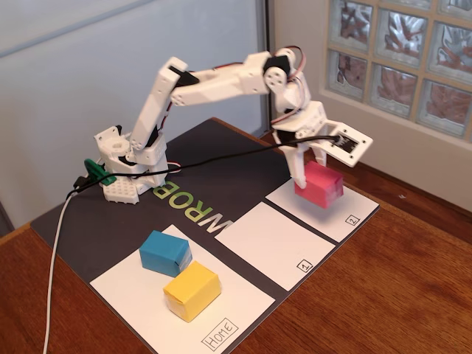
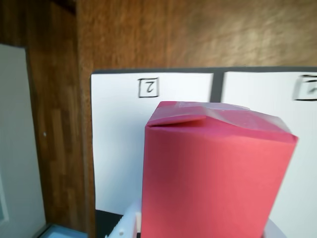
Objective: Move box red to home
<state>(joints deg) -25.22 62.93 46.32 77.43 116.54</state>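
Your tool [image 1: 308, 171] looks clamped on the box red [image 1: 319, 185], which sits at or just above the sheet marked 2 [image 1: 346, 214]. Lift straight up, keep the grip square, then swing toward home [image 1: 125, 291], avoiding the blue box [image 1: 164, 252] and yellow box [image 1: 192, 290].

Fingers [image 1: 308, 171] on red box [image 1: 319, 186]; blue box [image 1: 165, 252], yellow box [image 1: 192, 290] on home sheet

A pinkish-red box red [image 1: 319, 185] is held above white paper marked 2 [image 1: 346, 214], at 2 o'clock from the blue box [image 1: 165, 252] and yellow box [image 1: 192, 290], which are set on the white home [image 1: 147, 299] sheet. A dark grey mat [image 1: 110, 221] with green and white lettering is laid over brown woodgrain table [image 1: 398, 287]. The arm [image 1: 214, 85] is coloured white with black joints.
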